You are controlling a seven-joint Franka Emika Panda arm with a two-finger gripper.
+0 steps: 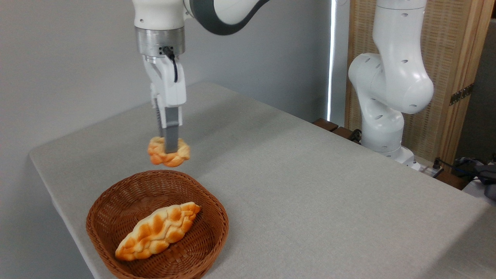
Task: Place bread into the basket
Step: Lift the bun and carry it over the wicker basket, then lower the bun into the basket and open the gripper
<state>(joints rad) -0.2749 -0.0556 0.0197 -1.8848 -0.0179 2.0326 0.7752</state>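
Above the basket's (116, 201) far rim, well inside the worktop's (310, 186) left edge with bare cloth stretching right, the pincer (169, 149) hangs closed on the bread (178, 155), a round bun lying flat without any clear long axis, clear of the loaf (159, 230) lying diagonally in the basket.

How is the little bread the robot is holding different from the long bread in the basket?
The small bun is round with bumpy edges; the braided loaf is long with pointed ends. The bun is much smaller than the loaf. The bun hangs in the air, pinched by the gripper, while the loaf lies inside the basket. The loaf shows darker orange-brown patches; the bun looks patchy too. Both are golden breads.
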